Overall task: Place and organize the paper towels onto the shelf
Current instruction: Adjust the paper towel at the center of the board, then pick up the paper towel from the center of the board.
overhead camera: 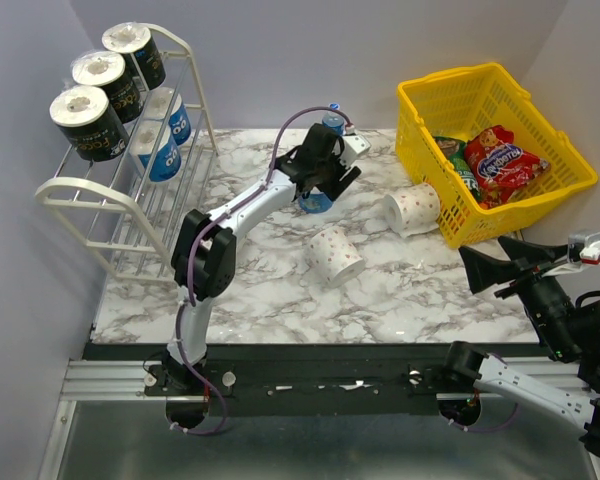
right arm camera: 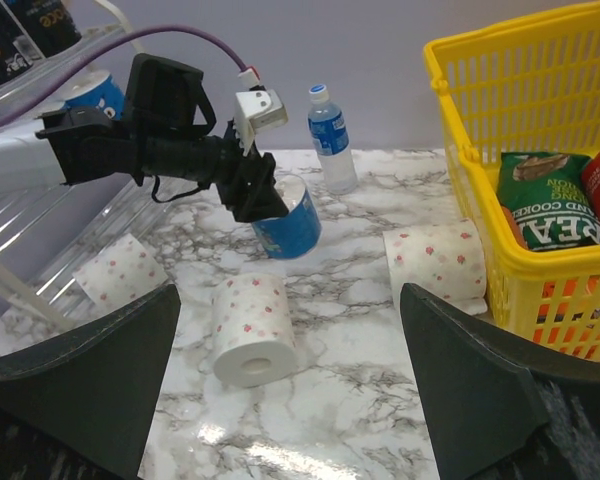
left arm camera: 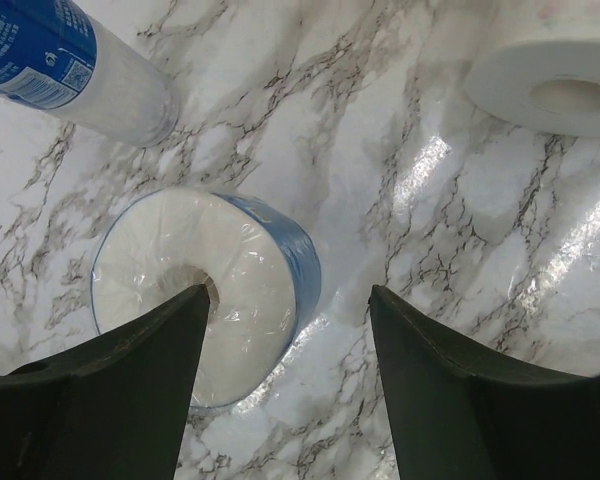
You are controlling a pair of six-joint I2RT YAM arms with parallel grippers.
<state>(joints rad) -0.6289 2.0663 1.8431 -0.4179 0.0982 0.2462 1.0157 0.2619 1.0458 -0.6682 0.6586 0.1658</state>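
Hovering over the middle of the marble table [overhead camera: 430,290], the left gripper [left arm camera: 290,300] points slantwise down with its jaws spread wide and nothing clamped between them. A blue-wrapped roll [left arm camera: 170,250] lies directly under it, white end towards the wrist camera. The finger [left arm camera: 130,380] at the left of the wrist view overlaps that end near the core, while the other finger [left arm camera: 450,390] stands over bare marble just beside the roll. Whether the first finger touches the roll cannot be told. A water bottle [left arm camera: 70,60] stands near the roll, on its far side. Two dotted rolls [overhead camera: 335,255] [overhead camera: 413,208] lie on the table, one nearer the arms and one against the yellow basket [overhead camera: 460,78], which holds snack packets [overhead camera: 505,160]. A third dotted roll [right arm camera: 120,272] lies at the foot of the shelf [overhead camera: 80,190]. On the shelf, three black rolls [overhead camera: 88,122] fill the top tier and two blue rolls [overhead camera: 160,150] sit on the middle tier. The right gripper [right arm camera: 290,290] waits at the table's near right edge, well apart from every roll, with its jaws fully spread and empty.
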